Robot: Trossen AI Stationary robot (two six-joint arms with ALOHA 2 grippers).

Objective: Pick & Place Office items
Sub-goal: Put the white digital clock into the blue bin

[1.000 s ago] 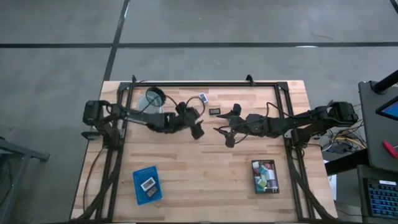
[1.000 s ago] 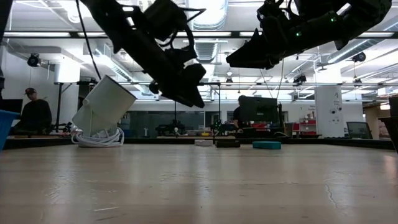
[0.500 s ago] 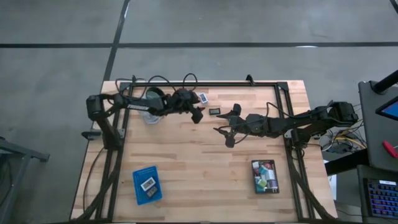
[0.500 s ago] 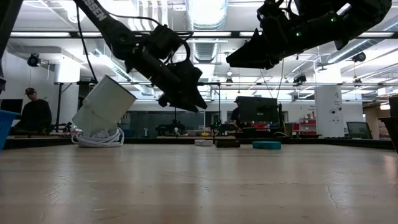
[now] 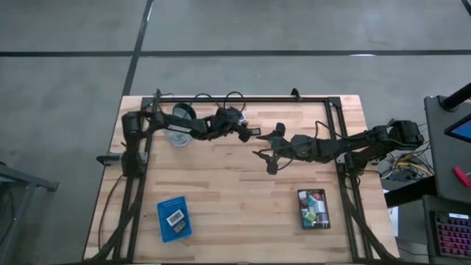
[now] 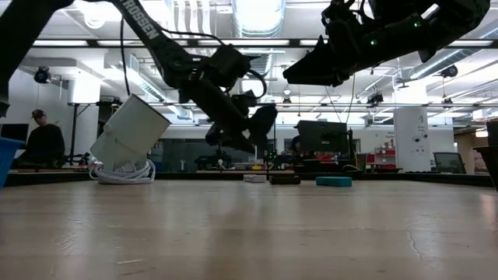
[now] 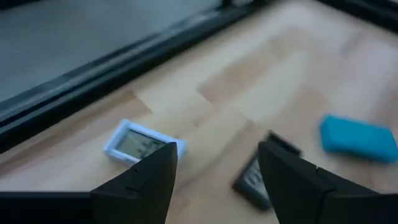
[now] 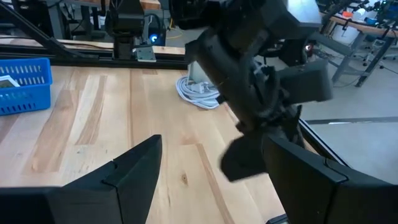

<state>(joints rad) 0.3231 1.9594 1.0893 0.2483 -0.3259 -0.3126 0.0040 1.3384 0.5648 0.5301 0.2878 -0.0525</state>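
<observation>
White label-faced rectangle point(image 7: 142, 142) lies flat, angled, beyond the left pincer point(image 7: 214, 165).

The left arm has been swung from near the table's middle toward the far edge, and its gripper point(image 5: 245, 132) is now held with fingers apart above the table, over a white label-faced rectangle point(image 7: 140, 141) and a dark flat rectangle point(image 7: 256, 178). The white rectangle, in plain sight a moment ago from above, is now covered by the gripper in that view.
</observation>
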